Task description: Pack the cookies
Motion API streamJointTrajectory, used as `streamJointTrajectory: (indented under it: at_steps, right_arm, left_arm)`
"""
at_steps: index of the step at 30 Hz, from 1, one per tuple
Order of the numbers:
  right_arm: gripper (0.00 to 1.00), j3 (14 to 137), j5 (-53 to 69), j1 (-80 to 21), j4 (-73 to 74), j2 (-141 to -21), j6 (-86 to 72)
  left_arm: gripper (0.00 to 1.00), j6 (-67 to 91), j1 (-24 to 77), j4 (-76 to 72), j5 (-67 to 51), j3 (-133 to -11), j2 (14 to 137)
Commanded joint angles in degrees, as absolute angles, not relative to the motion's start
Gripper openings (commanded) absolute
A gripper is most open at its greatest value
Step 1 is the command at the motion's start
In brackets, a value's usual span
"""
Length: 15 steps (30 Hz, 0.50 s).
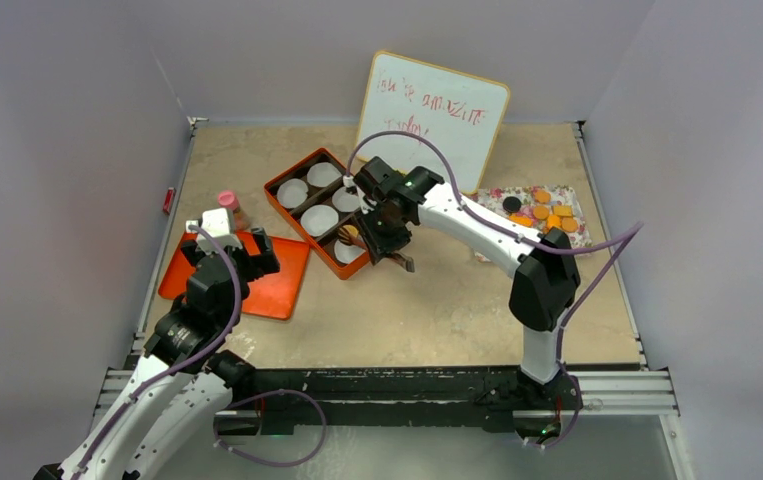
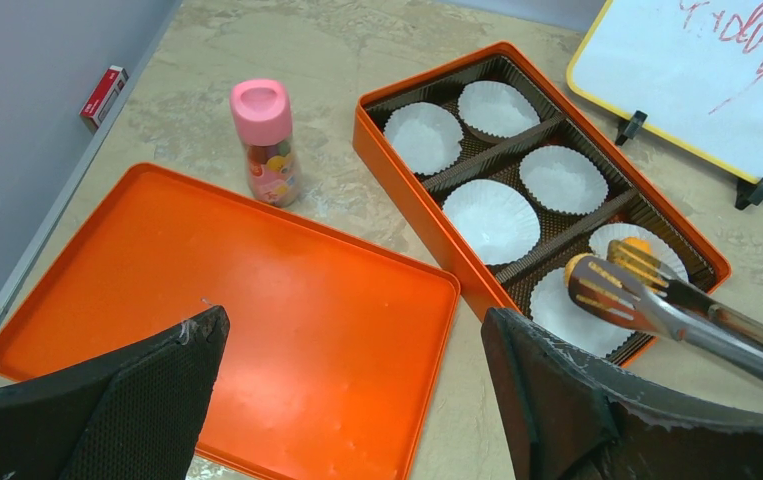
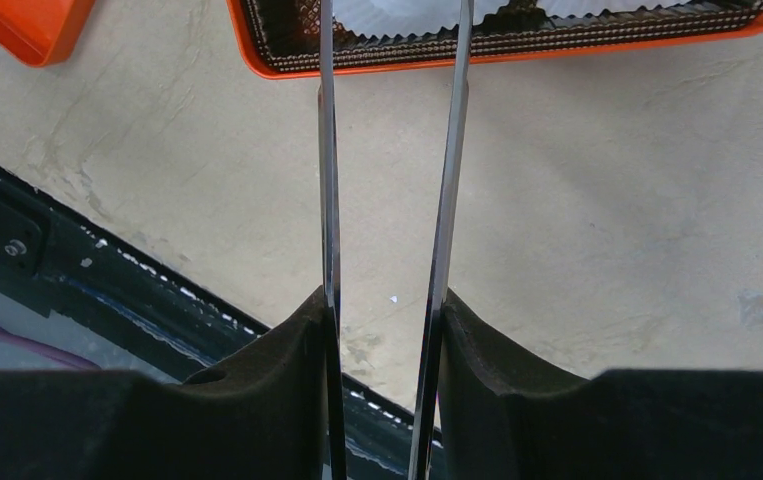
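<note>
Several cookies (image 1: 549, 214), mostly orange with one black, lie on a floral mat (image 1: 579, 238) at the right. My right gripper (image 1: 389, 232) is shut on metal tongs (image 2: 669, 305); in the right wrist view the tongs' two arms (image 3: 329, 200) run out from between its fingers (image 3: 382, 310). The tong tips pinch one orange cookie (image 2: 576, 267) over the near end of the orange box (image 1: 282, 205), above its white paper cups (image 2: 493, 218). My left gripper (image 1: 222, 242) is open and empty above the flat orange lid (image 2: 257, 290).
A pink-capped bottle (image 2: 267, 140) stands between the lid and the box. A whiteboard (image 1: 435, 108) with red writing leans at the back. A small red item (image 1: 168, 200) lies at the left edge. A black rail (image 1: 407, 385) runs along the near edge.
</note>
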State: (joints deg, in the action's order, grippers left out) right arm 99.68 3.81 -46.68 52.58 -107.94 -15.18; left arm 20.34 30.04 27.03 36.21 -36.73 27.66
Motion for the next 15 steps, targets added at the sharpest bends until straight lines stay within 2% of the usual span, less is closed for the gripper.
streamJointTrajectory:
  at_steps: [1, 10, 15]
  right_arm:
    - [0.15, 103.1, 4.3, -47.6, 55.0, -108.9, -13.7]
    - [0.19, 103.7, 2.5, -48.1, 57.7, -110.6, -13.2]
    - [0.24, 104.3, 2.5, -48.2, 57.9, -111.2, -12.9]
  left_arm:
    - [0.97, 19.5, 29.6, 24.8, 36.1, -36.4, 27.2]
    - [0.97, 19.5, 29.6, 24.8, 36.1, -36.4, 27.2]
    - [0.97, 19.5, 29.6, 24.8, 36.0, -36.4, 27.1]
